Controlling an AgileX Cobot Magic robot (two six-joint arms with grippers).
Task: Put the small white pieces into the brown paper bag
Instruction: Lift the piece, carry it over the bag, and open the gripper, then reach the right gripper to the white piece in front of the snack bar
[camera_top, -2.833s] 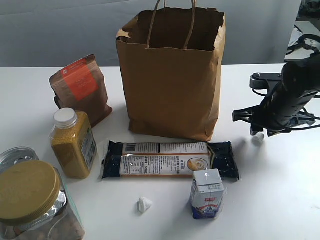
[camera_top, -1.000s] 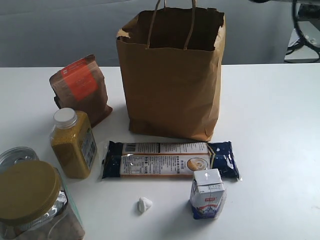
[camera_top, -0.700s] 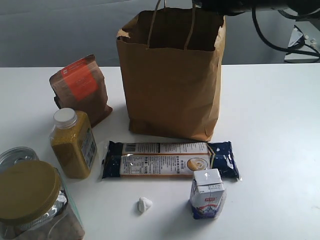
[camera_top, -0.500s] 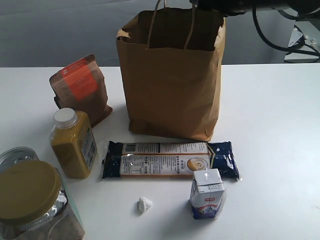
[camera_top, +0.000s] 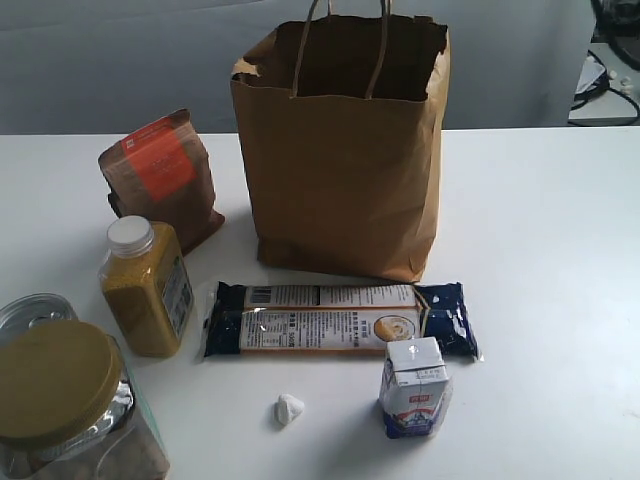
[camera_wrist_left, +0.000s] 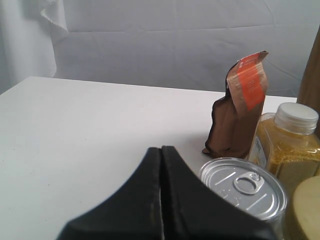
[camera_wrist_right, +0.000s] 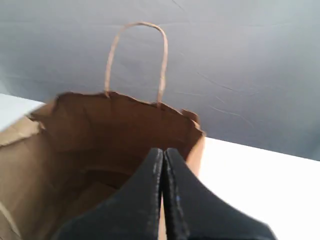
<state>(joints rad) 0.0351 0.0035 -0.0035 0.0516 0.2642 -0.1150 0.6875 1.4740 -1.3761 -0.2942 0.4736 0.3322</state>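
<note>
The brown paper bag (camera_top: 340, 150) stands open at the back of the white table (camera_top: 540, 230). In the right wrist view I look down into the brown paper bag (camera_wrist_right: 100, 150), and my right gripper (camera_wrist_right: 163, 150) hangs shut by its near rim with nothing showing between the fingers. One small white piece (camera_top: 289, 409) lies on the table near the front, left of the milk carton (camera_top: 413, 387). No other white piece shows. My left gripper (camera_wrist_left: 161, 148) is shut and empty, low beside a tin can (camera_wrist_left: 243, 186). Neither gripper appears in the exterior view.
A brown pouch with an orange label (camera_top: 160, 175), a yellow spice jar (camera_top: 146, 287), a tin can (camera_top: 32, 310) and a large gold-lidded jar (camera_top: 60, 400) stand at the left. A dark biscuit pack (camera_top: 335, 320) lies in front of the bag.
The white piece that lay by my right gripper at the table's right is gone from there. The right arm rose over the bag's mouth, then left the exterior view.
</note>
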